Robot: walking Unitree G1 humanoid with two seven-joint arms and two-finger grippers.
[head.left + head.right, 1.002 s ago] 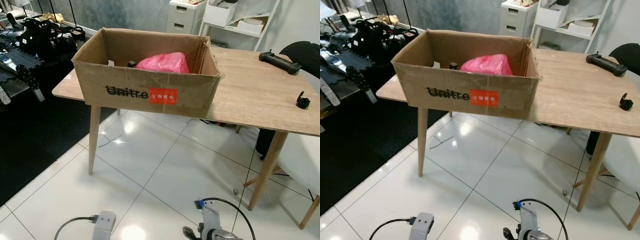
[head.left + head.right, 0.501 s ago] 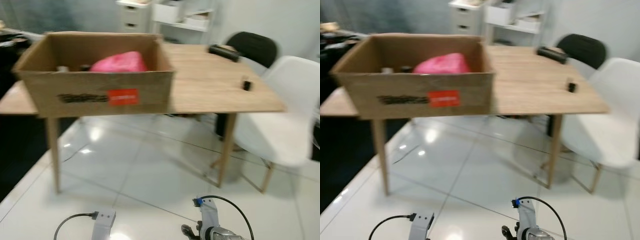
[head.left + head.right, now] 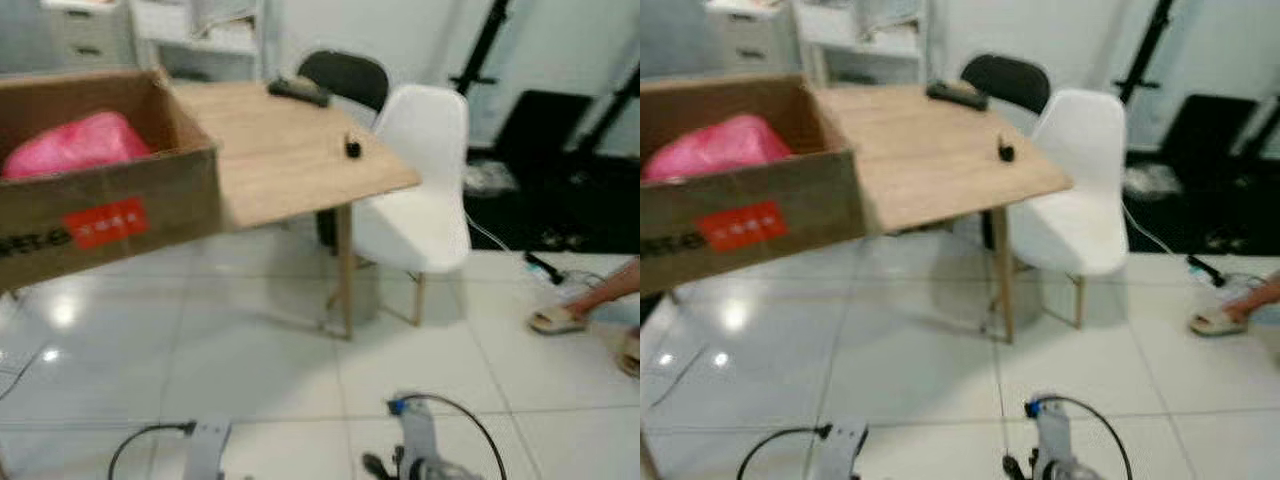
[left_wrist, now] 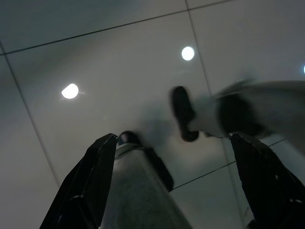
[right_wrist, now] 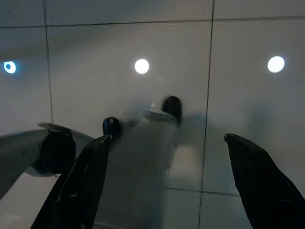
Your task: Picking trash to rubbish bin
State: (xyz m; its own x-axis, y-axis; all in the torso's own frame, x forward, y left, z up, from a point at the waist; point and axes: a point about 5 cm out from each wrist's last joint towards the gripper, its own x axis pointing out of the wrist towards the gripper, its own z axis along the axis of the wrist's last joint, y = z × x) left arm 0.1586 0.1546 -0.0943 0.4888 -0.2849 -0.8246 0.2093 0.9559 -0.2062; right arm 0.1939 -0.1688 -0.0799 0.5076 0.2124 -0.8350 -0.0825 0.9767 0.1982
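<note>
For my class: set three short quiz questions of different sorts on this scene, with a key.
1. True or false: the pink bag lies inside the cardboard box.
2. Which chair stands nearer the table's corner leg? A white chair; B black chair.
3. Fill in: both grippers hang low over the ____ floor, left gripper and right gripper with fingers apart.

Key: 1 true; 2 A; 3 tiled.

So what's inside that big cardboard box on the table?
A crumpled pink plastic bag lies inside the cardboard box. The box's front wall hides its floor and whatever lies lower down, and the picture's edge cuts off its left part.
</note>
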